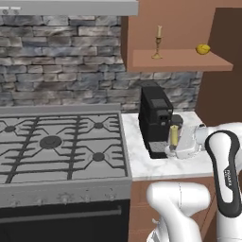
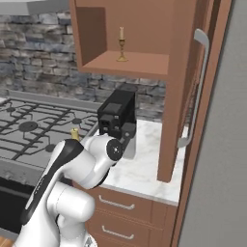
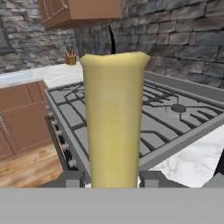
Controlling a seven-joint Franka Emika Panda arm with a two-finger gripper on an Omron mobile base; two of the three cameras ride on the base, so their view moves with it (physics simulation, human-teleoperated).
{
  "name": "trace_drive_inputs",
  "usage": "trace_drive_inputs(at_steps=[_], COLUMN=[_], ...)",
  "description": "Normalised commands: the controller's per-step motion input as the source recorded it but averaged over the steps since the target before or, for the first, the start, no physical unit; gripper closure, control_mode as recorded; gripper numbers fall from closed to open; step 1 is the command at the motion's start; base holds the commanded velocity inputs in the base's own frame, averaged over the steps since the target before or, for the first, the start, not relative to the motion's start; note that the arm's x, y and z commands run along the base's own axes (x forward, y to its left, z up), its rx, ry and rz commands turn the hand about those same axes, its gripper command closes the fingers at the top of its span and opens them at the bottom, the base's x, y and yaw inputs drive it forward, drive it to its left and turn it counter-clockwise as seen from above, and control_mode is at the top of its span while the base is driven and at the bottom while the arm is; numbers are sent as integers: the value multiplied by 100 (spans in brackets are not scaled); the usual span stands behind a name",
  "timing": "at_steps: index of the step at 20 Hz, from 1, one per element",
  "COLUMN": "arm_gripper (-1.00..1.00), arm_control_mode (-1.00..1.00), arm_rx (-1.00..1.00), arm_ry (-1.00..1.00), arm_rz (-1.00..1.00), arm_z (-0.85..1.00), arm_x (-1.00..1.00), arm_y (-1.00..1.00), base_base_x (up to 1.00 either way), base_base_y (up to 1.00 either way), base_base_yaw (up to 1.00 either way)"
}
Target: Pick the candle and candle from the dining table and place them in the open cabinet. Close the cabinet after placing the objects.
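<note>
Candle one, on its brass candlestick (image 1: 157,45), stands upright on the cabinet (image 2: 144,62) shelf, left of a small yellow lump (image 1: 203,48). Cabinet door (image 2: 193,87) open, silver bar handle facing out. Candle two, yellow with black wick (image 3: 114,118), sits between the gripper (image 3: 111,178) fingertips, clamped from both sides and held upright. Gripper in the air in front of the marble counter (image 1: 142,160), well short of the black coffee machine (image 1: 155,118), beside the gas stove (image 1: 52,142). Stone wall behind.
</note>
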Motion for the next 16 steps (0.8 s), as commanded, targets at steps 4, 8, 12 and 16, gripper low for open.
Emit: trace_drive_inputs(at_steps=[4,8,12,16], arm_gripper=[100,100,100,100], arm_control_mode=[100,100,100,100], arm_rx=[0,0,0,0], arm_ry=[0,0,0,0], arm_rz=[0,0,0,0], arm_z=[0,0,0,0], arm_x=[0,0,0,0], arm_y=[0,0,0,0], base_base_x=[18,18,9,17], base_base_y=[-21,-21,-25,-27], base_base_yaw=[8,7,2,1])
